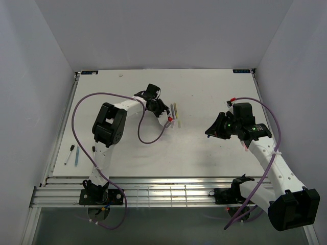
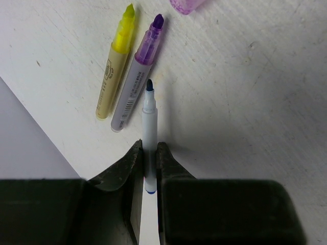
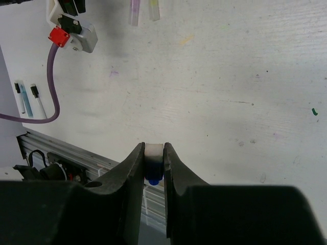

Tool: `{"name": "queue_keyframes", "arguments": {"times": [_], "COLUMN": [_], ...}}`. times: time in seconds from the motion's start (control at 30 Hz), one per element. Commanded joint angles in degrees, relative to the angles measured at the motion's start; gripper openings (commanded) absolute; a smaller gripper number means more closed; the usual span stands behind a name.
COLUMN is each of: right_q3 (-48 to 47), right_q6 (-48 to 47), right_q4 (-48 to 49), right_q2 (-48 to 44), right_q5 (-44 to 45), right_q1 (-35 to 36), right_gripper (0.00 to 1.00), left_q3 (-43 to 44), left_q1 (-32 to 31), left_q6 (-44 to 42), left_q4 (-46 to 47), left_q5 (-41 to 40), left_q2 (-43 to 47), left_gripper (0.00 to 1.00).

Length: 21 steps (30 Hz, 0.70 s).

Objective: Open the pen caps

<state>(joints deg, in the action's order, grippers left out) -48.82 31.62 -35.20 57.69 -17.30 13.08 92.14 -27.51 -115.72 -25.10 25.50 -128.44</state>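
White cap (image 3: pixel 153 156), blue at one end, is pinched tight between the jaws of the right end effector (image 3: pixel 153 147), over the bench (image 3: pixel 245 92). Across the way, a white pen (image 2: pixel 149 122) with its blue tip bare is clamped in the left end effector (image 2: pixel 148 153), nib pointing away. Just beside it on the bench lie a yellow pen (image 2: pixel 115 71) and a purple pen (image 2: pixel 137 76), both uncapped, side by side.

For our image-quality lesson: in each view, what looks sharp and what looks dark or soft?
Left wrist: blue-tipped pen sharp, left gripper dark, featureless. Right wrist: table scratches crisp, right gripper a black silhouette. Top external: even soft light, no glare.
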Motion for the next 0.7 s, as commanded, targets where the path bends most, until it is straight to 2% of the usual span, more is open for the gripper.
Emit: {"name": "queue_keyframes", "arguments": {"times": [0.0,0.6,0.67], "right_q3": [1.3,3.1,3.3], "right_q6": [0.6,1.1,1.3], "right_q4": [2.6,3.2,3.3], "right_q2": [-0.4,-1.6,-1.5], "right_q5": [-1.0,-1.6,-1.6], "right_q1": [-0.5,-0.8,-0.8], "right_gripper": [0.08,0.08,0.08], "left_q3": [-4.0,-6.6,-6.9], "left_q1": [1.2,0.3,0.3], "left_q6": [-16.1,-14.8,-14.7], "left_q4": [-9.3,-8.7,-8.6], "left_q5": [-1.4,-0.4,-0.1], "left_q2": [-1.4,0.4,0.6], "left_gripper": [0.09,0.19,0.24]}}
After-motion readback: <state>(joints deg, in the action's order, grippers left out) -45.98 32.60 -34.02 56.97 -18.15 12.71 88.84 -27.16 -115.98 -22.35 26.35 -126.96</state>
